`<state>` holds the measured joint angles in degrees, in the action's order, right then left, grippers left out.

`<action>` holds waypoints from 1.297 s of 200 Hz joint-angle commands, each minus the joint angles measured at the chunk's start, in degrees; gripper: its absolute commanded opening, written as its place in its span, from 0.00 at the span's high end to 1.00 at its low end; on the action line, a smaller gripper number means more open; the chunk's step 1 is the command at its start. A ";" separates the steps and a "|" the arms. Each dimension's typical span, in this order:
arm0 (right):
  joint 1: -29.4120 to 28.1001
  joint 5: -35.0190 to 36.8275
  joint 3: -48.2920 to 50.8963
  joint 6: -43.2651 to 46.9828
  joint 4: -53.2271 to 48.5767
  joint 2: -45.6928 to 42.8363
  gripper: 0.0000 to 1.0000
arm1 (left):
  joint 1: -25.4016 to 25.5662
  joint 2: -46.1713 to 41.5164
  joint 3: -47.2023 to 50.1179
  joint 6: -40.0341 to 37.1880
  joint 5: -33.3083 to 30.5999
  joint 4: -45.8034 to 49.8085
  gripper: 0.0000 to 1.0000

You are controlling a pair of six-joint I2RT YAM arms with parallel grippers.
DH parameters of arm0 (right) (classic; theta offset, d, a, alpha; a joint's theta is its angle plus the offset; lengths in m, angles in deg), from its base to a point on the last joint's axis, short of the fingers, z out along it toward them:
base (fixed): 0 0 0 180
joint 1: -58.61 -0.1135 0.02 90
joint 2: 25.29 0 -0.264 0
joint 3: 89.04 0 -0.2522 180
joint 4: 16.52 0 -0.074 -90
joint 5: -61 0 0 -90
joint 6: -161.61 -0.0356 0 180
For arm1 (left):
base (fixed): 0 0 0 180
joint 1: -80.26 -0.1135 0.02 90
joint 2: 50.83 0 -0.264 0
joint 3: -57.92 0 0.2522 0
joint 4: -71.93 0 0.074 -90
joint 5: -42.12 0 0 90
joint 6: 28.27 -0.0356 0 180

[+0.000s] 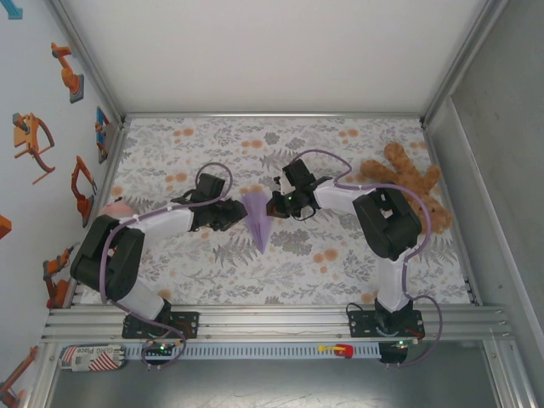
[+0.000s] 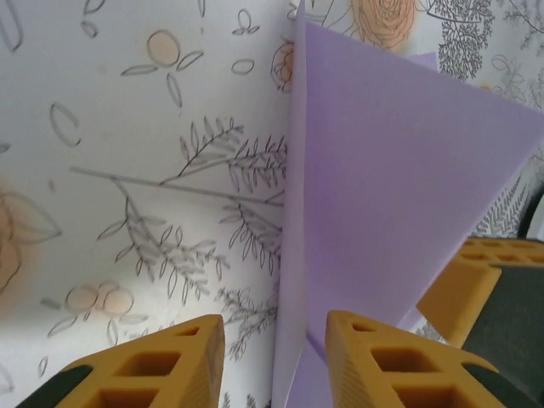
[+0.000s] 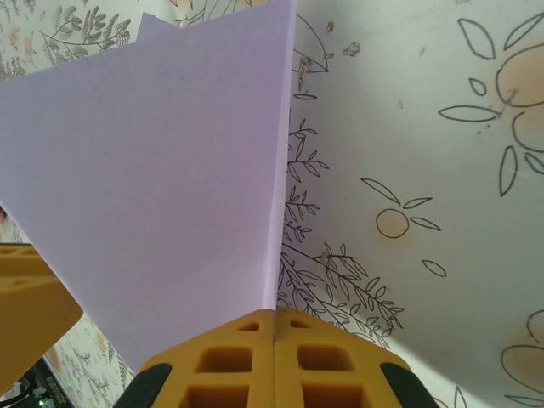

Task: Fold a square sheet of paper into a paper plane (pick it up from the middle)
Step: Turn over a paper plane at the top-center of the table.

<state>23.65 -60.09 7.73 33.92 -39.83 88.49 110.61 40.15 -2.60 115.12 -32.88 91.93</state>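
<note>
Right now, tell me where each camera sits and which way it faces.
Top external: fixed above and behind the bases, looking down on the tablecloth; shows left arm, right arm, left gripper and right gripper flanking the paper plane.
Left wrist: on the left arm, looking along its parted fingers at the plane's edge.
Right wrist: on the right arm, looking along its fingers, shut on the plane.
Shared: both wrist views show the plane and the opposite gripper's yellow finger.
</note>
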 commanded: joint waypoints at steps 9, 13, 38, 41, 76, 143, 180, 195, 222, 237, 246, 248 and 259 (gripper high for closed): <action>0.07 -0.20 0.75 -0.35 0.54 -2.09 1.00 | 0.24 3.75 -3.89 -1.00 0.70 1.96 0.70; 0.07 -0.20 0.81 -0.34 0.57 -2.08 1.00 | 0.16 4.24 -4.38 -1.08 0.68 2.18 0.72; 0.07 0.15 0.87 -0.36 0.62 -2.39 1.00 | 0.20 6.28 -6.29 -1.86 0.18 3.86 0.84; 0.02 0.27 0.85 -0.35 0.63 -2.50 1.00 | 0.27 6.51 -6.43 -1.92 0.13 4.00 0.86; 0.54 2.68 2.04 -0.23 1.37 -5.05 1.00 | 0.06 4.93 -6.12 -3.56 -1.68 4.74 0.98; 2.13 5.66 5.47 -1.57 3.77 -6.58 1.00 | -1.06 2.96 -2.38 -4.87 -2.19 -0.05 0.98; 2.44 6.80 6.63 -2.62 4.75 -5.42 1.00 | -1.27 4.37 -1.23 -4.52 -2.11 -2.16 0.98; 2.45 7.15 6.85 -2.58 4.65 -4.98 1.00 | -1.26 4.99 -1.06 -4.57 -2.04 -2.13 0.98; 2.54 7.53 6.55 -2.81 4.02 -4.28 1.00 | -1.26 5.57 -0.45 -4.34 -2.52 -2.32 0.98; 2.53 7.45 6.30 -2.91 3.36 -3.76 1.00 | -1.35 5.72 -0.44 -4.39 -2.44 -2.57 0.98; 2.53 7.45 6.04 -2.83 2.89 -3.72 1.00 | -1.33 5.98 -0.61 -4.45 -1.91 -2.74 0.98; 2.53 7.45 5.98 -2.76 2.80 -3.73 1.00 | -1.27 6.03 -0.68 -4.48 -1.78 -2.79 0.98; 2.54 7.45 5.67 -2.55 1.96 -4.29 0.98 | -1.26 6.53 -1.05 -4.60 -1.21 -2.92 0.98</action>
<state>25.82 -53.53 13.79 31.56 -36.02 83.81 109.47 45.51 -3.67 111.62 -34.93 89.81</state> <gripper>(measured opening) 0.049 0.065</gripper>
